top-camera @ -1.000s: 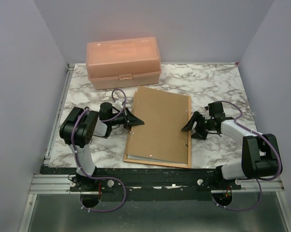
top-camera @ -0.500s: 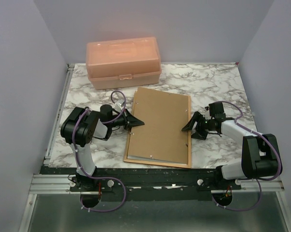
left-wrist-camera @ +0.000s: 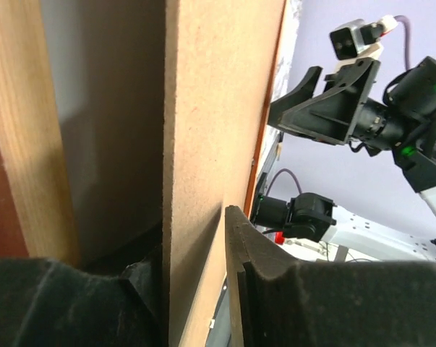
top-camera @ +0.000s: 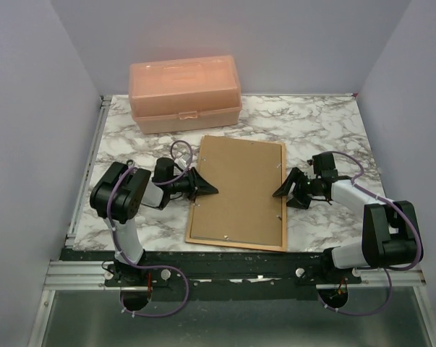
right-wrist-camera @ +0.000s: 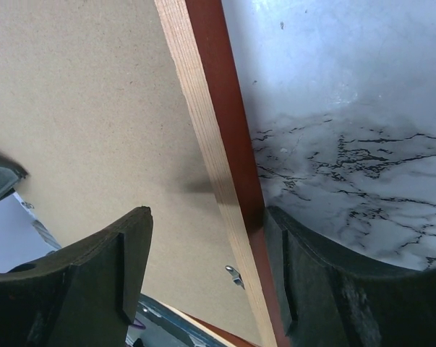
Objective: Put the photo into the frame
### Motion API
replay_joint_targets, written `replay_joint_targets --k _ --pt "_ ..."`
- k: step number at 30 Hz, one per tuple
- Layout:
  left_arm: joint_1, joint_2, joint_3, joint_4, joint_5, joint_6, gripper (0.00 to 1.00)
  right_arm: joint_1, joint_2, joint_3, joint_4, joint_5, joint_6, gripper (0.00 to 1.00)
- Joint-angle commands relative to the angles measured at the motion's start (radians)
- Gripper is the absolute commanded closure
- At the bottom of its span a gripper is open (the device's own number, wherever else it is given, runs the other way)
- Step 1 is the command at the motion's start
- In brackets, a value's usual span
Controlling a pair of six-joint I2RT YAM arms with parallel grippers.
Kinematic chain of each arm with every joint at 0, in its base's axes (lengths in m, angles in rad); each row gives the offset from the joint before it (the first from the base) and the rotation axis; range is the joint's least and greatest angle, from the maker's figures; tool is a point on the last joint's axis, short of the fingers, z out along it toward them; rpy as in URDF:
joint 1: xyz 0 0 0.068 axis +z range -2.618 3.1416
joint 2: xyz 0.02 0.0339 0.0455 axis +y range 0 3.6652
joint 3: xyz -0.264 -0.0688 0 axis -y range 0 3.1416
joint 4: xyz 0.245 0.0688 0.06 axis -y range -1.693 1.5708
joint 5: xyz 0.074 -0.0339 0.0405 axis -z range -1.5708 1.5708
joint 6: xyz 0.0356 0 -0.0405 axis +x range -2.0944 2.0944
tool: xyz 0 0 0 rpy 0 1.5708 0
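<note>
One thin rectangular wooden frame (right-wrist-camera: 228, 159), tan back up, lies on the white marble table (top-camera: 326, 123) with one flat brown backing board (top-camera: 239, 191) inside it. Bare tabletop flanks both long edges, and one peach plastic box (top-camera: 185, 90) stands beyond the far edge. The left gripper (top-camera: 207, 181) straddles the board's left edge with narrow jaws, grip uncertain; the right gripper (top-camera: 283, 199), jaws wide, straddles the frame's right rail.

The frame (top-camera: 283, 199) lies mid-table (top-camera: 326, 123) with the backing board (top-camera: 239, 188) on it. The box (top-camera: 185, 94) sits behind, at the far edge. The left claw (top-camera: 205, 182) straddles the board's left edge, and the right claw (top-camera: 283, 196) the frame's right edge.
</note>
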Motion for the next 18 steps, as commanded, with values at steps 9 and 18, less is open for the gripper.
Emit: replay_joint_targets --k 9,18 --pt "-0.048 -0.148 0.103 -0.461 -0.101 0.261 0.91 0.003 0.006 -0.008 -0.030 0.092 -0.026 0.32" --pt "-0.063 -0.167 0.151 -0.567 -0.061 0.289 1.00 0.002 0.010 -0.007 -0.029 0.090 -0.028 0.32"
